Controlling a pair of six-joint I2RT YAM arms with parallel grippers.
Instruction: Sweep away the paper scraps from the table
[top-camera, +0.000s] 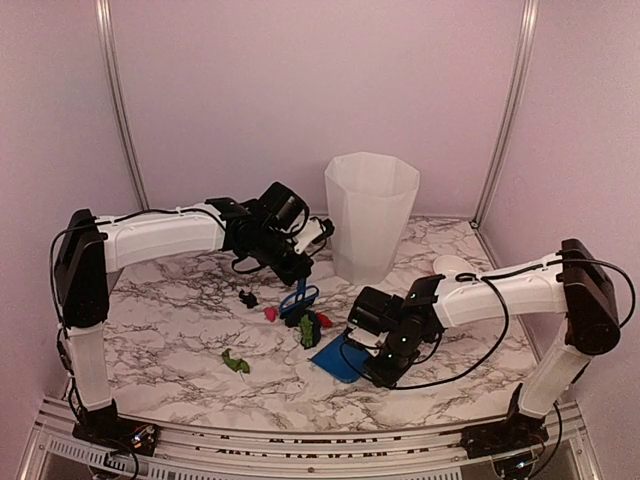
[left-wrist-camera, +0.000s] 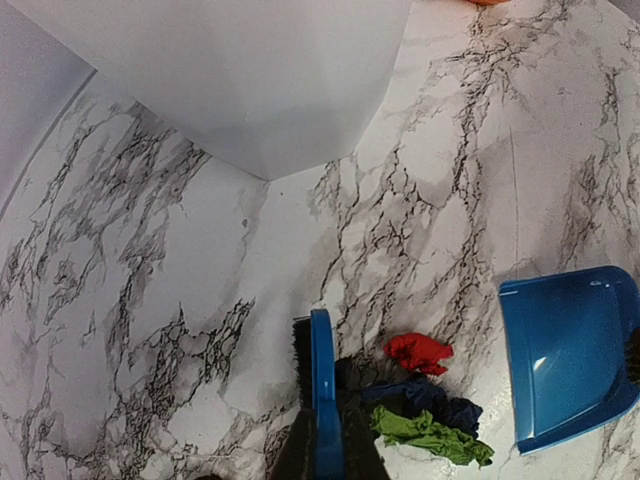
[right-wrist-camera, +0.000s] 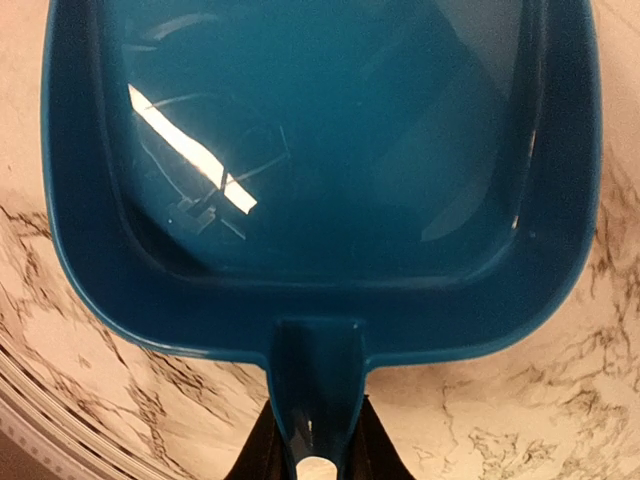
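Left gripper (left-wrist-camera: 325, 458) clamped on brush (left-wrist-camera: 321, 385), right gripper (right-wrist-camera: 318, 455) clamped on dustpan (right-wrist-camera: 320, 200); paper scraps (left-wrist-camera: 430, 435) mid-table.

Left fingers pinch the blue brush, bristle end down on the table (top-camera: 170, 320). Right fingers close narrowly round the dustpan's handle, pan flat on the marble near the front edge, whose rim shows in the right wrist and top views. Left wrist view: red, dark and green crumpled scraps bunched against the brush, a bare strip of marble between them and the pan's lip. Top view alone shows strays: black, pink, and a green one out toward the front left. White bin (top-camera: 370, 215) stands behind, with open marble before it.
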